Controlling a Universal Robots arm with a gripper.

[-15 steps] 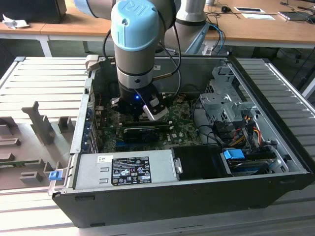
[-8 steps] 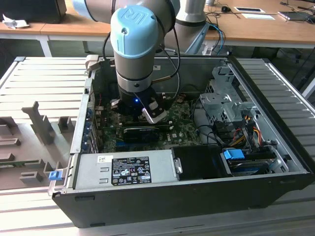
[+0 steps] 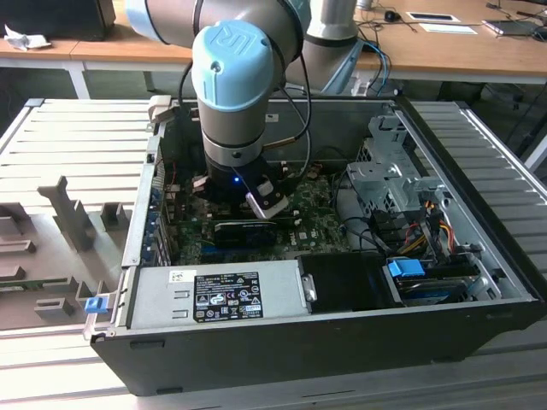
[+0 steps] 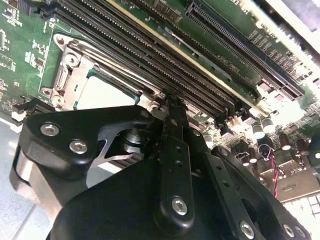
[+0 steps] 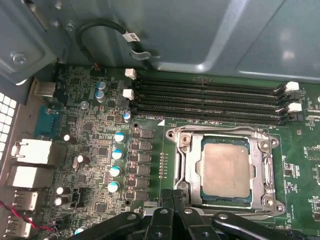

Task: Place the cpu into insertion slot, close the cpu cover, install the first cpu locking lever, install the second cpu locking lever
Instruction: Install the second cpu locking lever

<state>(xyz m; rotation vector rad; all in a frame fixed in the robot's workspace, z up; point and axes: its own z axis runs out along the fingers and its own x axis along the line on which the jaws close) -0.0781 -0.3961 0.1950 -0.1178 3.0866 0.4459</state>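
Observation:
The cpu (image 5: 226,167), a pale silvery square chip, lies flat in the insertion slot (image 5: 172,136) on the green motherboard. The cpu cover (image 5: 192,167), a metal frame with a window, lies down around the chip. My gripper (image 5: 176,196) hovers at the socket's edge, just beside one corner of the cover, fingers together. In the second wrist view the gripper (image 4: 170,102) points its tip at the socket edge next to the cpu (image 4: 102,92) and cover (image 4: 65,75). No locking lever sits between the fingertips. In the exterior view the gripper (image 3: 246,224) is low inside the computer case.
Black memory slots (image 5: 210,100) run along one side of the socket, and capacitors (image 5: 116,155) stand on another side. The case wall (image 5: 225,35) rises behind the slots. A power supply (image 3: 222,295), a drive cage (image 3: 385,171) and loose cables (image 3: 419,231) crowd the case.

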